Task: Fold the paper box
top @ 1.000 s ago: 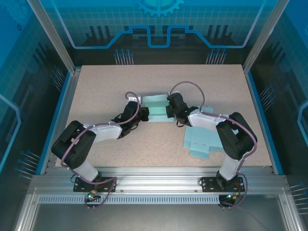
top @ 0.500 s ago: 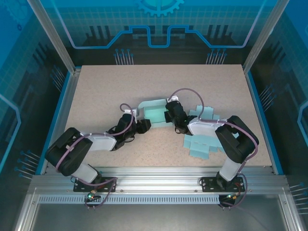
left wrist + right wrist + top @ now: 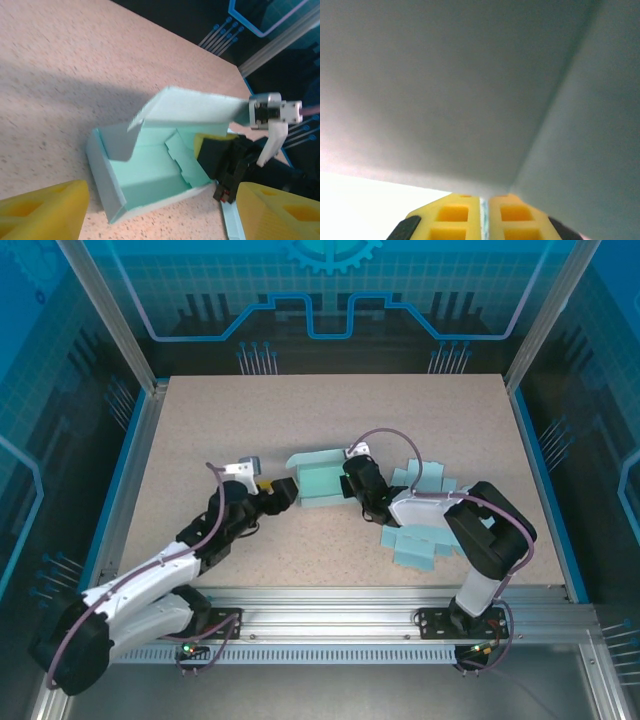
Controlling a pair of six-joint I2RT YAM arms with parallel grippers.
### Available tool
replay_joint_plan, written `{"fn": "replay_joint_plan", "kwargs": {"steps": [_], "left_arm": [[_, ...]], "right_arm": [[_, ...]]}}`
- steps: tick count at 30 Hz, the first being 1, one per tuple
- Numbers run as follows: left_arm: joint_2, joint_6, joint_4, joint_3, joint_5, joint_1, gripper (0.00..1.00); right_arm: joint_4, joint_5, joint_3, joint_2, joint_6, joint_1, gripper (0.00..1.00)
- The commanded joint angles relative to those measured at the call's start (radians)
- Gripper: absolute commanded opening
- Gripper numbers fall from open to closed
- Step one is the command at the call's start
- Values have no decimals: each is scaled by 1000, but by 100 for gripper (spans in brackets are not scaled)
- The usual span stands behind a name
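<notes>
The pale green paper box (image 3: 322, 483) sits half-formed on the table, its walls raised and a lid flap (image 3: 192, 106) standing over the back. My left gripper (image 3: 284, 490) is just left of the box and apart from it. In the left wrist view it (image 3: 160, 201) is open, with the box (image 3: 150, 172) lying ahead between its yellow fingers (image 3: 42, 210). My right gripper (image 3: 352, 480) is shut on the box's right wall. Up close, its (image 3: 485, 202) yellow pads (image 3: 454, 214) pinch a thin paper edge, and the green wall (image 3: 470, 90) hides everything beyond.
Several flat green box blanks (image 3: 420, 532) lie on the table to the right of the box, partly under the right arm. The speckled tabletop (image 3: 200, 430) is bounded by a metal frame and blue side rails (image 3: 118, 480).
My left gripper has opened, let go of the box and drawn back to the left and toward the near edge. The box's lid flap still stands up. The right gripper has kept its hold.
</notes>
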Motion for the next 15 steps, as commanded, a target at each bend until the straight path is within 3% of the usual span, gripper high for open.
{"fn": "replay_joint_plan", "kwargs": {"steps": [1, 8, 15], "left_arm": [[7, 136, -200, 161, -103, 3, 78], [241, 252, -258, 454, 0, 42, 74], [518, 214, -278, 648, 179, 74, 55]], "right_arm": [[-71, 3, -35, 28, -26, 21, 8], [-71, 12, -43, 19, -34, 28, 10], [-92, 32, -36, 22, -42, 41, 12]]}}
